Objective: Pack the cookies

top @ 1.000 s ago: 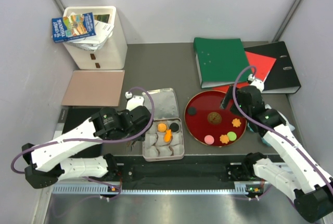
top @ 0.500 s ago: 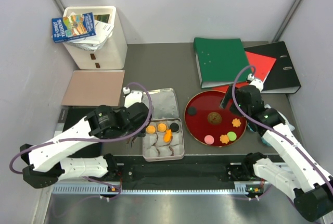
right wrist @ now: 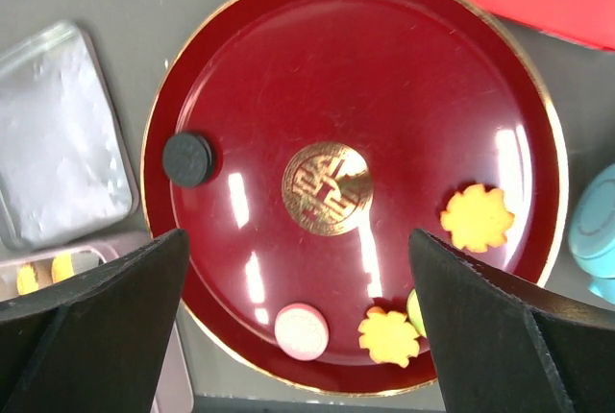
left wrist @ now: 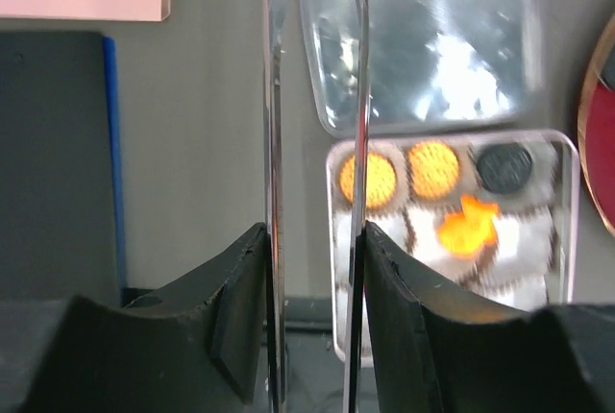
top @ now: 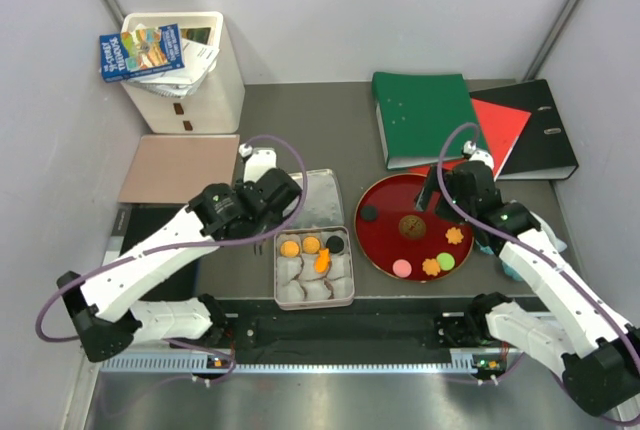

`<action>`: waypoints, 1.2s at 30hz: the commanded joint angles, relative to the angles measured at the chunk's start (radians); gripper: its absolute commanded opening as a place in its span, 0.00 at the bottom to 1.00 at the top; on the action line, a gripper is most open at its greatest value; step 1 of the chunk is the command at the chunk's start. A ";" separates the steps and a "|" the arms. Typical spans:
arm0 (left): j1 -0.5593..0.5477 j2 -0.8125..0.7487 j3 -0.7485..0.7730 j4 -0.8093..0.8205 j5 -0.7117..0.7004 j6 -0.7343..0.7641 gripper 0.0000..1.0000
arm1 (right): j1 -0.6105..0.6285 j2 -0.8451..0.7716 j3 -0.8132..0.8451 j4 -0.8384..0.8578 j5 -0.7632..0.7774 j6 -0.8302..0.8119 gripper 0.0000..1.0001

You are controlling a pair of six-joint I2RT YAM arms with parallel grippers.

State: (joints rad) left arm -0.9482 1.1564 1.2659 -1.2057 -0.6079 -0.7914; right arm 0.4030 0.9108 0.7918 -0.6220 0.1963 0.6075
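A red plate (top: 385, 250) holds a black cookie (right wrist: 187, 158), a pink one (right wrist: 301, 331), two orange flowers (right wrist: 478, 217) and a green one, half hidden by a finger. The metal tin (top: 314, 305) of white paper cups holds two orange rounds (left wrist: 433, 170), a black round (left wrist: 504, 167) and an orange fish (left wrist: 466, 230). My left gripper (top: 262, 165) hangs left of the tin; its thin metal blades stand apart with nothing between. My right gripper (right wrist: 298, 240) is wide open and empty above the plate.
The tin's lid (top: 318, 198) lies just behind the tin. A pink mat (top: 180, 168) and a black mat (top: 150, 240) lie at the left. A white bin (top: 185, 70) stands far left. Green (top: 425, 115), red and black binders lie behind the plate. A turquoise object (right wrist: 596, 230) touches the plate's right.
An orange round cookie now lies in the tin's far left cup. My left gripper has pulled back from the tin toward the far side. My right gripper shifted slightly left over the plate.
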 commanded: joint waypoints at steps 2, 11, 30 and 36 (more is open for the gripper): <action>0.213 -0.006 -0.125 0.331 0.074 0.087 0.46 | -0.004 0.022 0.021 0.019 -0.078 -0.043 0.95; 0.482 0.138 -0.162 0.578 0.157 0.251 0.46 | 0.010 0.013 0.014 0.015 -0.103 -0.055 0.95; 0.784 0.519 -0.023 0.460 0.217 0.287 0.76 | 0.014 0.008 0.021 0.011 -0.049 -0.081 0.96; 0.786 0.424 -0.094 0.471 0.200 0.281 0.96 | 0.016 0.019 0.014 0.030 -0.055 -0.078 0.96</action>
State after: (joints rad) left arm -0.1661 1.6836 1.1984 -0.7269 -0.3824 -0.5091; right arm 0.4107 0.9363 0.7918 -0.6250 0.1268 0.5415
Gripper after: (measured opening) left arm 0.930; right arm 0.963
